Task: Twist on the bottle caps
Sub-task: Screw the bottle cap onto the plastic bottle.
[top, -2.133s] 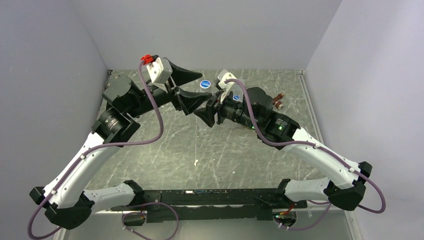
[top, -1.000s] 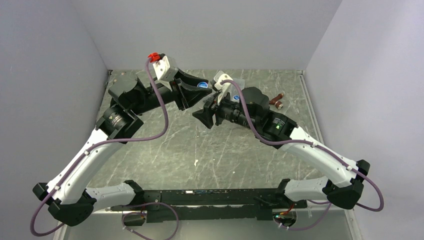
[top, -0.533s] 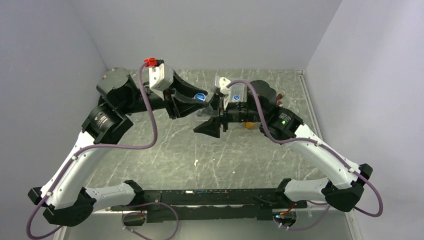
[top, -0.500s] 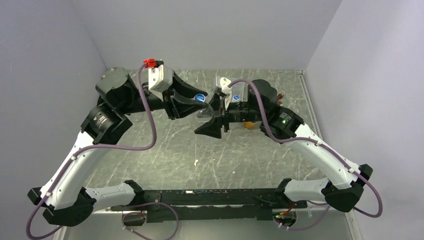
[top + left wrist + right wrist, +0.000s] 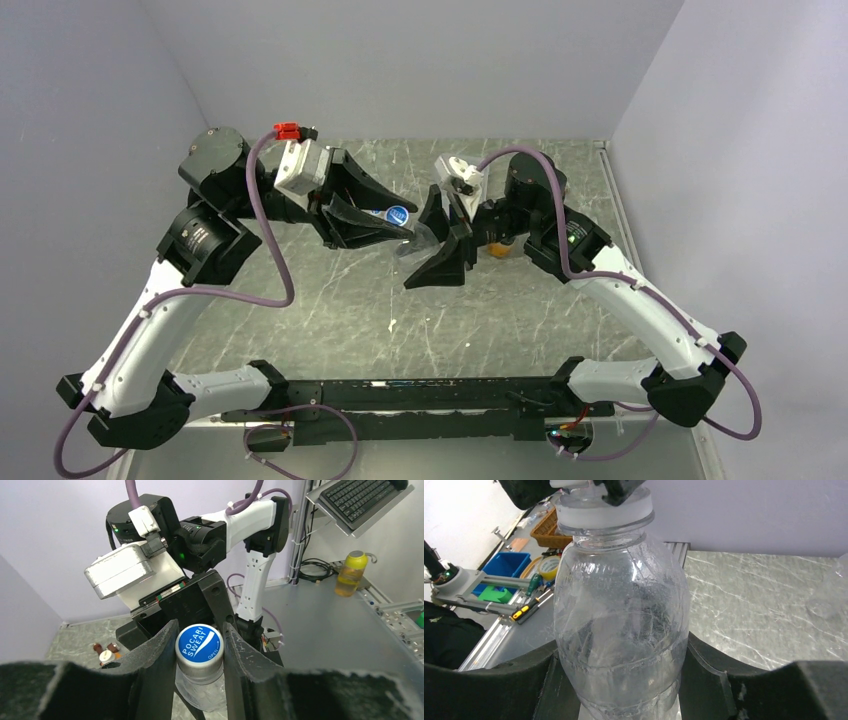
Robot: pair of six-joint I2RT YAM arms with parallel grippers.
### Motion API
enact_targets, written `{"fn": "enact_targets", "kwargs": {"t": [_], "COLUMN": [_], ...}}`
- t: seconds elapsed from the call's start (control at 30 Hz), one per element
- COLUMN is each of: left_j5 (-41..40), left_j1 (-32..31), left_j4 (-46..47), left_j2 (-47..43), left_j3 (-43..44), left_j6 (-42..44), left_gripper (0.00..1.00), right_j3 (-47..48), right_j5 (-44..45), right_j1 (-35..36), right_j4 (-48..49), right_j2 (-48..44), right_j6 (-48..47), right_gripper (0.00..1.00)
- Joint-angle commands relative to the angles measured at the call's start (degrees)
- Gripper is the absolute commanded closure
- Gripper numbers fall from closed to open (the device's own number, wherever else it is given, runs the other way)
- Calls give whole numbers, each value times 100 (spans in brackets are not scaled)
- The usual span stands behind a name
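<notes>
The left end effector is pinching one round blue plastic bottle cap, a dark finger pressed to each side of its rim. White writing on the cap's top reads "POCARI SWEAT". The cap sits on the mouth of one clear plastic bottle; how far it is threaded on cannot be told.

The right end effector is clamped around that bottle's body, with its fingers against the ribbed lower part. The bottle bears no label that can be read. In the top view the two end effectors meet nose to nose above the middle of the grey marbled tabletop, and the bottle is held between them, off the surface.

Just behind the right wrist, part of one orange bottle shows on the tabletop; its label is hidden. In the left wrist view, about three small brownish pieces lie together at the tabletop's far side, too small to tell what they are.
</notes>
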Motion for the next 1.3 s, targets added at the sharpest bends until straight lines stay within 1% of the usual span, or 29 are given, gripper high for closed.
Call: {"fn": "enact_targets", "kwargs": {"t": [0.0,0.1,0.17,0.27,0.37,0.5,0.6,0.77,0.9,0.97,1.1,1.27], "left_j5": [668,685,444,12,-270,-559,-686,-819,-816,-939,-1162,-1416], "left_j1": [11,37,63,97,141,205,265,316,315,314,319,314], "left_j4": [205,477,657,890,911,652,631,532,324,199,280,356], "left_j2": [107,181,221,223,261,441,492,521,557,547,479,367], "left_j3": [-222,-279,-312,-403,-402,-224,-183,-156,-82,-60,-173,-330], "left_j6": [-619,-919,-1202,-1513,-1704,-1869,-2007,-2044,-1850,-1749,-1726,-1601], "left_gripper": [96,97,99,100,100,100,100,100,100,100,99,100], "right_j3": [51,10,-41,-183,-241,-367,-427,-503,-481,-533,-557,-591], "right_j5": [131,200,485,861,1075,1378,1529,1752,1831,1921,2138,2136], "right_j1": [-74,-76,-74,-72,-68,-67,-70,-74,-72,-71,-73,-72], "right_j4": [906,936,947,1073,1102,1213,1298,1483,1523,1625,1739,1993], "right_j2": [-294,-317,-385,-545,-612,-725,-780,-844,-812,-842,-830,-765], "right_j6": [44,27,-16,-48,-85,-101,-94,3,74,140,251,471], "right_gripper": [67,69,70,70,70,71,71,72,72,73,73,74]}}
